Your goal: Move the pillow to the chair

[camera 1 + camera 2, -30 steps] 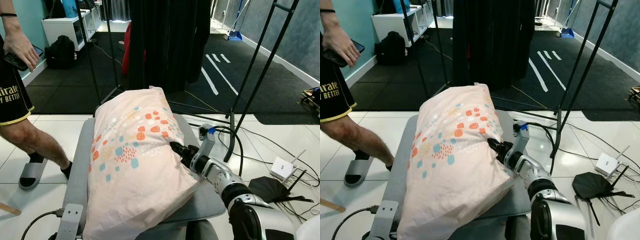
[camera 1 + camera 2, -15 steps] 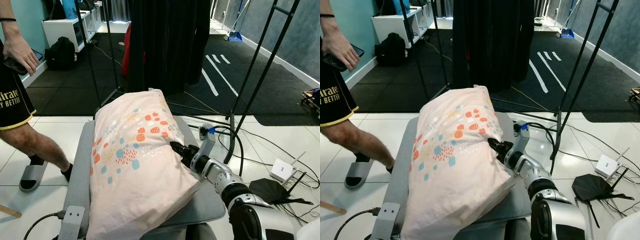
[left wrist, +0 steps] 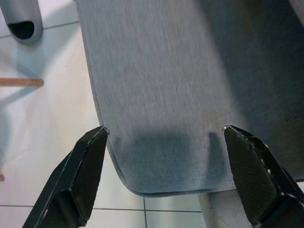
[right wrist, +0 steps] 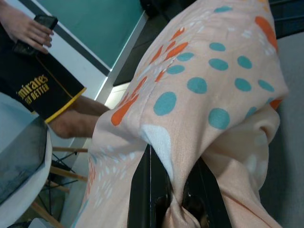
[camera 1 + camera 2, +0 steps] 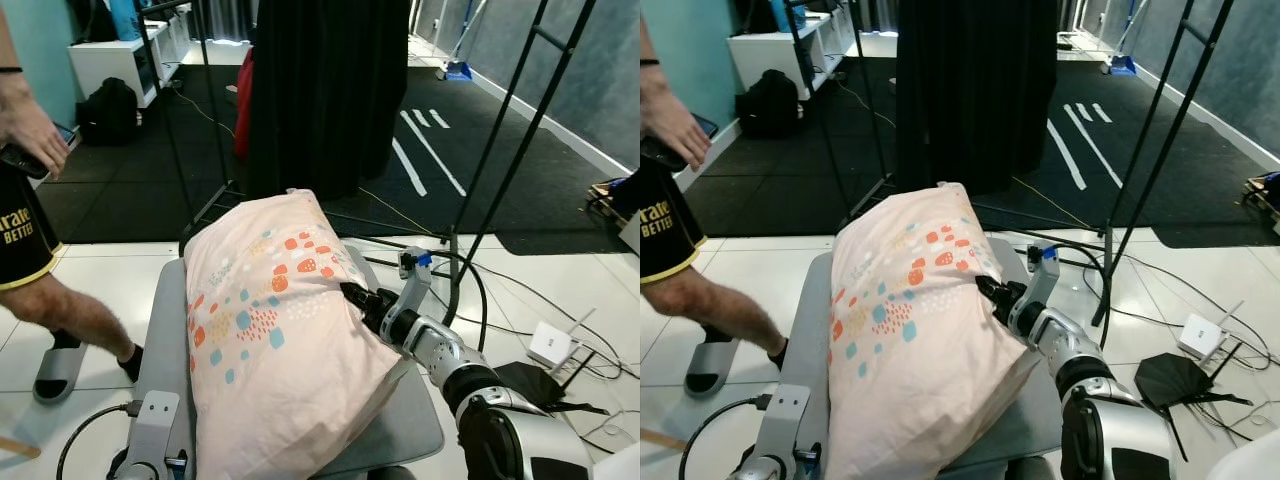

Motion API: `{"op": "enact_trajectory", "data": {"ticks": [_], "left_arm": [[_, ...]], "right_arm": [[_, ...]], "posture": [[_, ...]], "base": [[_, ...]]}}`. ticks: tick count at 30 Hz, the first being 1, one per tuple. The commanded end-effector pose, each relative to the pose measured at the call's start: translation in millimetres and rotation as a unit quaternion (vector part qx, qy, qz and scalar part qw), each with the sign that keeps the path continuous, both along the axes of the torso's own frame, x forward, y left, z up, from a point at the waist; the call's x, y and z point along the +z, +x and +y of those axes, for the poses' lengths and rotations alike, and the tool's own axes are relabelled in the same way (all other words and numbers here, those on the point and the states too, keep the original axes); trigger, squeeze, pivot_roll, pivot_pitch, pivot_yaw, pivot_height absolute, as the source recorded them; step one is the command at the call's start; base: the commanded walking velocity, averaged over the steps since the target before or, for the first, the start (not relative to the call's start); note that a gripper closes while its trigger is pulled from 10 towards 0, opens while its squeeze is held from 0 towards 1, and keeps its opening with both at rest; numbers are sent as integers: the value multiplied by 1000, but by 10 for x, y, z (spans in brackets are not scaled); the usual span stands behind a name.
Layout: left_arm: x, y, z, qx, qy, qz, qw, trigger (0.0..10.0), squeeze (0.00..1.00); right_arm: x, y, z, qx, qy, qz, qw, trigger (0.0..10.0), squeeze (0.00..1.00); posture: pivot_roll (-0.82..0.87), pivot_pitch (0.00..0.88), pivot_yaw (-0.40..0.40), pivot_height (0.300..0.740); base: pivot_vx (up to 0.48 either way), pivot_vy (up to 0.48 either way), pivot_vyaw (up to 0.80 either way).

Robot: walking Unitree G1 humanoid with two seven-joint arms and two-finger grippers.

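Note:
A pale pink pillow (image 5: 270, 330) with orange and teal spots lies lengthwise on the grey chair seat (image 5: 168, 320). My right gripper (image 5: 352, 297) reaches in from the right and is shut on a fold of the pillow's right side; the right wrist view shows the cloth (image 4: 180, 156) bunched between the black fingers (image 4: 140, 190). My left gripper (image 3: 166, 175) hovers open over the near left corner of the chair seat (image 3: 166, 95), its two fingers wide apart with nothing between them. The left arm's mount (image 5: 150, 430) shows at the seat's near left.
A person (image 5: 30, 240) in black shorts and slippers stands on the left, holding a phone. Black stand legs (image 5: 500, 150) and cables (image 5: 470, 290) cross the tiled floor on the right, by a white router (image 5: 548, 345). Dark clothes (image 5: 320, 90) hang behind the chair.
The camera has shifted a little, so the scene sits lower and further off. The person has stayed in place. My right gripper stays shut on the pillow, which has barely moved on the seat.

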State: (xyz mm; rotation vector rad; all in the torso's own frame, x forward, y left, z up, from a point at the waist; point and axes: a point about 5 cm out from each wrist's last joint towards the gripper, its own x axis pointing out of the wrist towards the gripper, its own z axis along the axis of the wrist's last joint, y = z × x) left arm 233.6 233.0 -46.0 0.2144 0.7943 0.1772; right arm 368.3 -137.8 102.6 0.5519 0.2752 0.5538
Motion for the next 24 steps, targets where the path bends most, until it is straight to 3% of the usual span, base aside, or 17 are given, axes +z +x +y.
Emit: {"op": "enact_trajectory", "data": {"ticks": [1, 2, 3, 24], "left_arm": [[-23, -27, -18, -2, -4, 5, 1000, 10000, 0], [-24, -27, -22, -2, -5, 5, 1000, 10000, 0], [-24, -25, -24, -2, -6, 5, 1000, 10000, 0], [-43, -43, -47, -8, -7, 12, 1000, 10000, 0]], "right_arm": [[164, 78, -43, -12, 8, -34, 999, 0, 0], [173, 81, -45, -11, 9, -35, 999, 0, 0], [178, 83, -47, -11, 9, -36, 999, 10000, 0], [199, 89, -69, -11, 12, -42, 999, 10000, 0]], "posture": [[-27, 10, -72, 631], [-28, 12, -71, 636], [-29, 22, -70, 641], [-45, 0, -58, 699]], "base": [[0, 0, 0], [0, 0, 0], [0, 0, 0], [0, 0, 0]]}}
